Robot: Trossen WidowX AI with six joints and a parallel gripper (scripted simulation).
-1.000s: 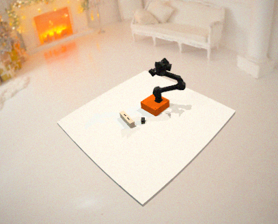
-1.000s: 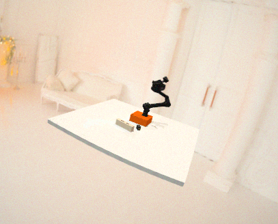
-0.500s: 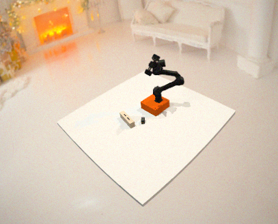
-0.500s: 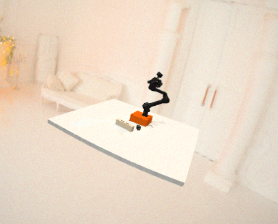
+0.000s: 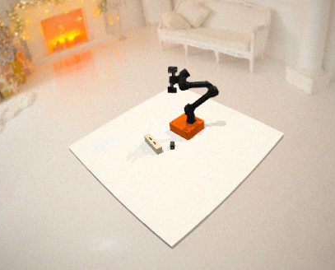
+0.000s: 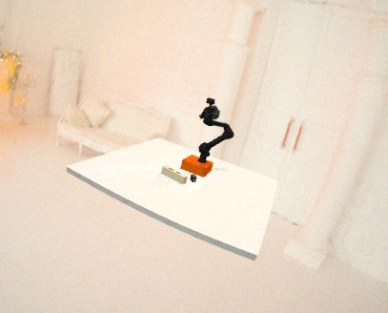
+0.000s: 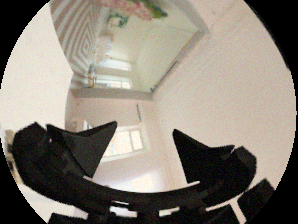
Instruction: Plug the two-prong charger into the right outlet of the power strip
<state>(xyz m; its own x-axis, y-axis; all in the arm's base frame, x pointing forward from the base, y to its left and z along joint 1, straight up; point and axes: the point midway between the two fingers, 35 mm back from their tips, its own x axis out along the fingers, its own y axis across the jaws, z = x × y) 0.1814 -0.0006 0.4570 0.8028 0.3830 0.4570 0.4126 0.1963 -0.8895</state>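
The power strip [image 5: 153, 146] [image 6: 173, 175] is a long beige block on the white table top, with two dark outlets on its upper face. The charger [image 5: 172, 145] [image 6: 194, 177] is a small black block standing on the table near one end of the strip, apart from it. Its prongs are too small to make out. My gripper [image 5: 169, 80] [image 6: 207, 112] [image 7: 145, 128] is open and empty, raised high above the table and well away from both things. The wrist view shows the two spread fingers with nothing between them; neither strip nor charger can be made out there.
The orange base block [image 5: 187, 127] [image 6: 196, 165] carries the black arm and stands close behind the charger and strip. The white table top [image 5: 173, 206] [image 6: 214, 210] ends in a raised edge above the floor. A sofa and fireplace show in the background.
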